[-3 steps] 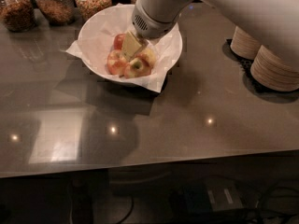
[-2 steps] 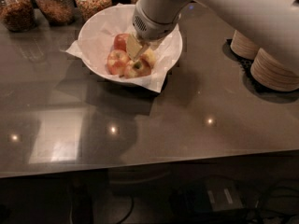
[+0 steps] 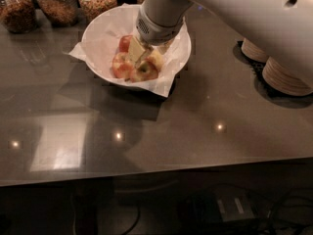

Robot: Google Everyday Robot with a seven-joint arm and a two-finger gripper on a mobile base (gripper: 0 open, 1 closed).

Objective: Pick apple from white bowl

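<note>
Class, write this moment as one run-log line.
stage: reaching | end effector: down inside white bowl, at apple | apple: resting in bowl, not yet lifted

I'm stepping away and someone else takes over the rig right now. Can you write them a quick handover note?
Gripper: down inside the white bowl, among the fruit, just above the apple.
Apple: lying in the front part of the bowl, beside other apples, not lifted yet.
Done: the reach into the bowl.
Left: secure the apple and lift it clear of the bowl.
</note>
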